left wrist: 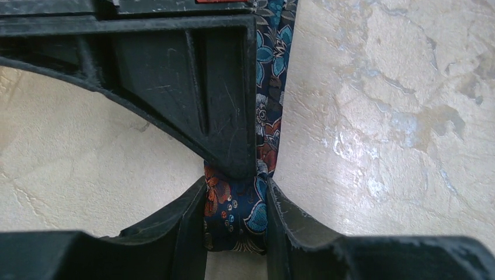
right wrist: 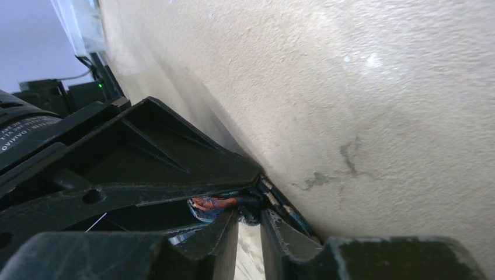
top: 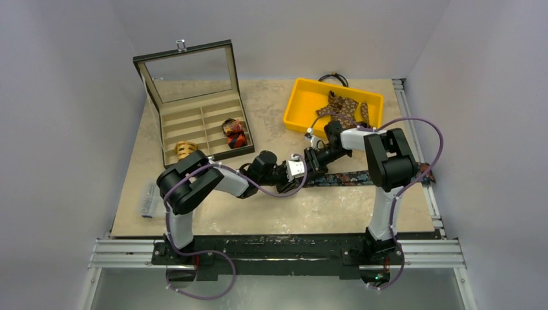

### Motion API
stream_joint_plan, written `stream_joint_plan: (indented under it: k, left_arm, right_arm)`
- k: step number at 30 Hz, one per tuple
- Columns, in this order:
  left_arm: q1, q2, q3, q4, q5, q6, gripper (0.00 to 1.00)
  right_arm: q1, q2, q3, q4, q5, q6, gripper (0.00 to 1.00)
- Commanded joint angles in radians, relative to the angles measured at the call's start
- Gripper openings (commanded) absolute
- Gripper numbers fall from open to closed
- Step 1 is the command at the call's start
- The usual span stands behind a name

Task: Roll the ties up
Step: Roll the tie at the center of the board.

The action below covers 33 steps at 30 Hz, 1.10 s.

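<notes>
A dark navy floral tie point(top: 368, 177) lies flat across the table, running right from where both grippers meet. In the left wrist view its near end is a small fold or coil point(left wrist: 236, 213), and my left gripper point(left wrist: 236, 192) is shut on its two sides. The rest of the strip point(left wrist: 271, 58) runs away past a finger point(left wrist: 192, 87) of my right gripper, whose tip touches the coil. My right gripper point(right wrist: 250, 214) has its jaws a little apart, with a bit of tie at the tips. From above, the left gripper point(top: 306, 172) and right gripper point(top: 316, 160) sit together.
An open compartment box point(top: 194, 116) at the back left holds a red-orange coil point(top: 234, 132) and a tan coil point(top: 185, 150). A yellow bin point(top: 294, 103) at the back right holds a brown patterned tie point(top: 342, 106). A black cable point(top: 333, 77) lies behind it. A small clear item point(top: 150, 200) sits near the left edge.
</notes>
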Motion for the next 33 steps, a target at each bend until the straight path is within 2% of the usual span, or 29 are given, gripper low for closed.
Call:
stream_joint_plan:
  k: [1,5,8,11,20,23,29,31,33]
  left_arm:
    - [-0.011,-0.036,0.014,-0.330,-0.077,0.080,0.24]
    - [-0.031,-0.021,0.068,-0.444,-0.133,0.095,0.24]
    - [-0.042,0.008,0.108,-0.508,-0.173,0.099,0.25]
    - [-0.044,0.020,0.123,-0.528,-0.177,0.091,0.26]
    - [-0.055,0.042,0.157,-0.554,-0.189,0.084,0.29]
    - [-0.057,0.042,0.157,-0.558,-0.189,0.084,0.28]
    - [-0.057,0.043,0.154,-0.562,-0.190,0.086,0.29]
    - [-0.055,0.040,0.158,-0.560,-0.187,0.066,0.32]
    - [-0.049,0.032,0.155,-0.546,-0.162,0.036,0.43]
  right_arm:
    - [-0.022,-0.071,0.000,-0.017,0.171,-0.097,0.30]
    - [-0.040,-0.177,-0.021,-0.061,0.104,-0.074,0.40]
    - [-0.037,-0.232,-0.078,-0.003,0.038,0.017,0.44]
    - [-0.021,-0.228,-0.109,0.071,-0.013,0.111,0.45]
    - [-0.002,-0.165,-0.128,0.239,-0.042,0.218,0.44]
    - [0.000,-0.154,-0.155,0.294,-0.032,0.247,0.31]
    - [0.000,-0.111,-0.128,0.186,-0.003,0.139,0.02]
    - [-0.001,-0.101,-0.126,0.156,0.024,0.094,0.00]
    - [-0.001,-0.084,-0.126,0.139,0.065,0.057,0.00]
